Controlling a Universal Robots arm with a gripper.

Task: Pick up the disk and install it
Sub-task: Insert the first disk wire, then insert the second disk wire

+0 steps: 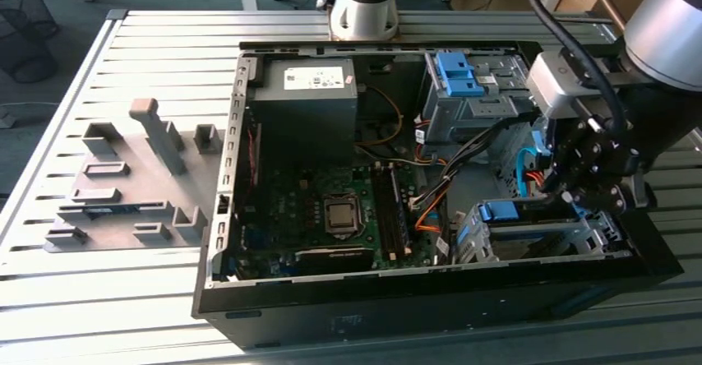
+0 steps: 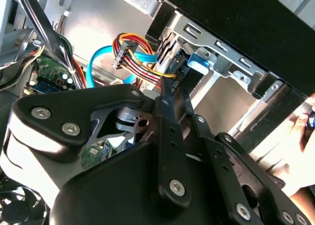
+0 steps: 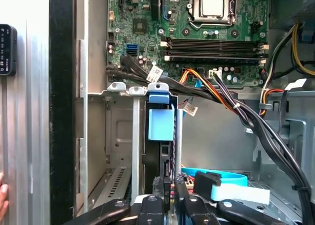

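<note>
**Disk seated edge-on in lower drive cage, end effector right at it**

- Black multi-link end effector (image 1: 593,186) sits low inside the open black desktop computer case (image 1: 329,320), at the exterior view's right, over the silver sheet-metal drive cage (image 1: 527,242).
- Flat silver-grey disk with blue plastic frame (image 3: 161,124) stands on edge in a slot of that cage; blue tab (image 1: 511,210) shows at the cage top in the exterior view, and again in the second wrist view (image 2: 198,62).
- First wrist view: end effector fingertips (image 3: 158,190) are close together beside the disk's end. Narrow gap, not closed on the disk; contact itself is hard to confirm.
- Orange/red/yellow wire bundle (image 2: 138,55) and light-blue flat cable (image 3: 231,183) run just beside the cage.
- Green motherboard (image 3: 197,33) further in.
- Case sits on the slatted aluminium table (image 1: 121,299); grey plastic fixture blocks (image 1: 131,184) lie at the exterior view's left, well apart.
- A person's hand (image 2: 302,151) is at the case edge in the second wrist view.
</note>
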